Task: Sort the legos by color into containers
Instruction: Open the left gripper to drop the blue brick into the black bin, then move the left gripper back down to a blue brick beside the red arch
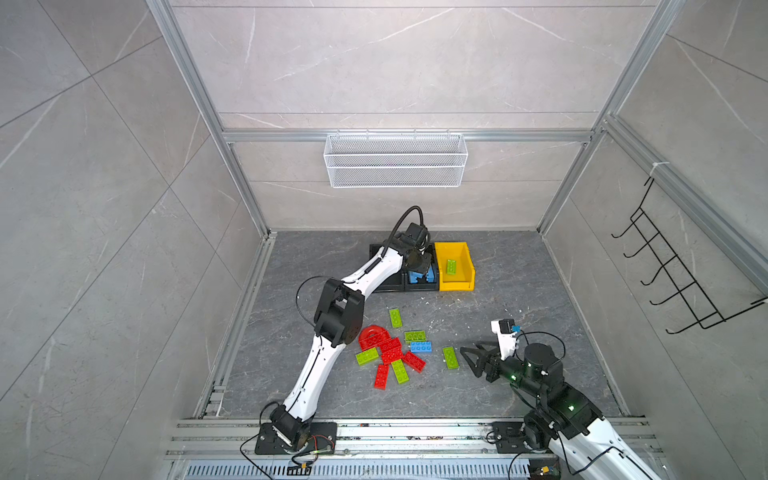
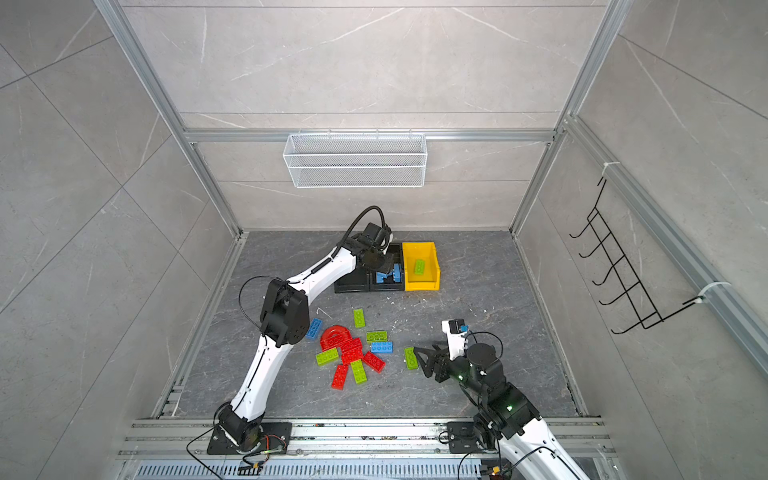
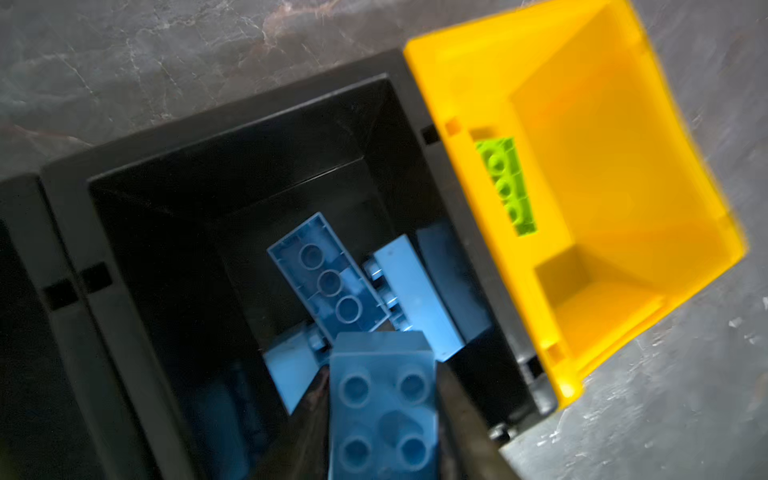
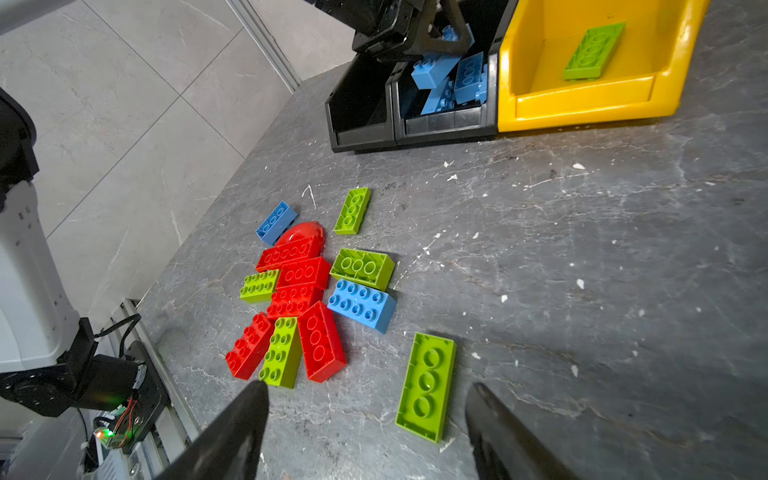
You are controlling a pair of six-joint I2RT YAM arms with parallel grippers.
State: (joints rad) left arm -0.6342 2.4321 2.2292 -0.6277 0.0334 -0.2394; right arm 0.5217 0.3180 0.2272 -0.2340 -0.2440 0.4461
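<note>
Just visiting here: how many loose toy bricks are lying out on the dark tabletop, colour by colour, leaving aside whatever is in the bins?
Red plastic studded bricks: 5
Red half-round arch piece: 1
Lime green plastic studded bricks: 5
Blue plastic studded bricks: 2
Total on the dark tabletop: 13

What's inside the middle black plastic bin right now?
Several blue studded plastic bricks lie jumbled in the middle black bin. The left gripper, gripping one more blue brick, covers part of the pile; exact count unclear.
</note>
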